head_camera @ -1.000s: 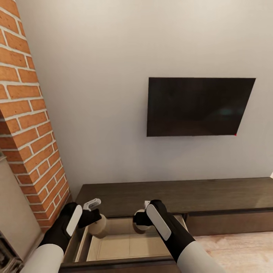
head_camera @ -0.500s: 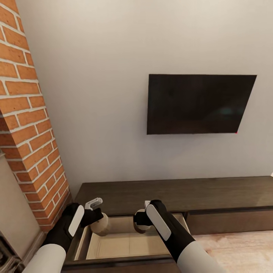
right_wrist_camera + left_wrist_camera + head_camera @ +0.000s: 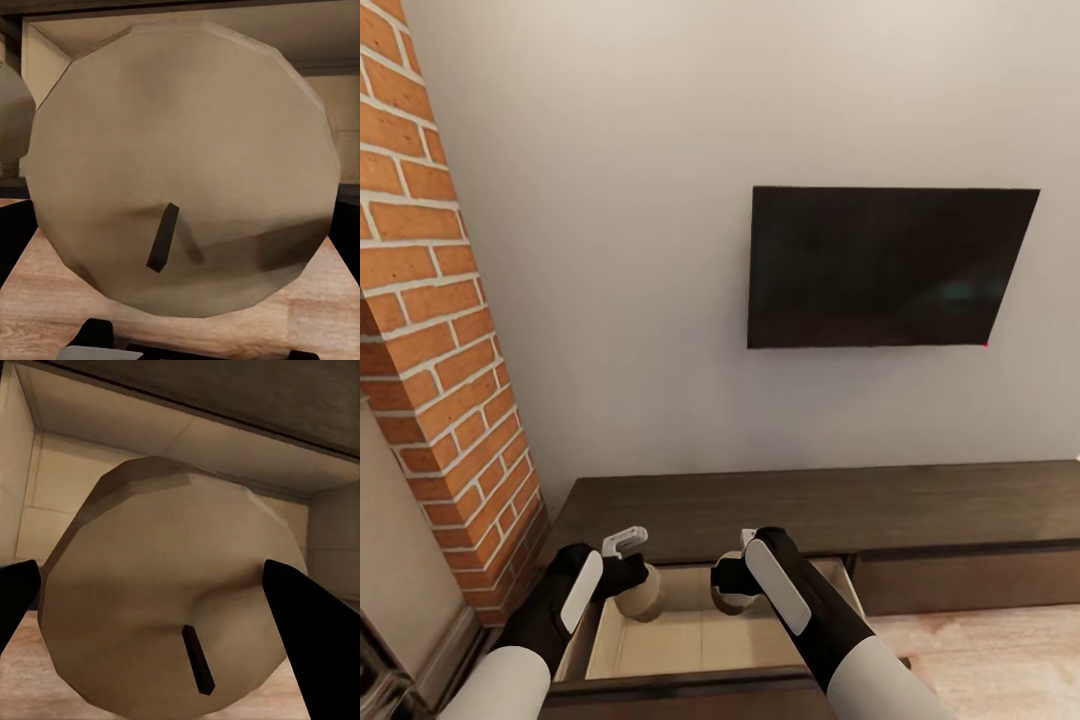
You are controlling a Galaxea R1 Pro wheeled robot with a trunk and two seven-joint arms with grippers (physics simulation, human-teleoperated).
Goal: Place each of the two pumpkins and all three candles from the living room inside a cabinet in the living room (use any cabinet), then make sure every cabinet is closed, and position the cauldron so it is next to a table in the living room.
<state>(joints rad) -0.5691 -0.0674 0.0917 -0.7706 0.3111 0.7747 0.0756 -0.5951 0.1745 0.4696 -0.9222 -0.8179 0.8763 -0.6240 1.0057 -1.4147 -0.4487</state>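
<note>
Open drawer (image 3: 700, 640) of the cabinet (image 3: 810, 510) at bottom centre of head view: pale wood inside, dark-brown flat-topped unit around it. Two candles over the drawer's back edge, neither seen resting on its floor. Left candle (image 3: 640, 592) clamped in left gripper (image 3: 632, 575); wrist view shows black fingertips (image 3: 311, 619) pressed on both sides of the beige faceted disc (image 3: 172, 607), dark wick stub off-centre. Right candle (image 3: 728, 592) gripped by right gripper (image 3: 732, 580); same stubby tan cylinder (image 3: 184, 172) close up, flat top, short tilted wick, with the other candle at the frame's left edge (image 3: 11, 120). Both forearms black and white, angled in from bottom corners, wrists bent down toward drawer. Black TV (image 3: 890, 265) on plain wall right of centre, brick column (image 3: 430, 300) at left, light wood floor (image 3: 990, 660) lower right.
</note>
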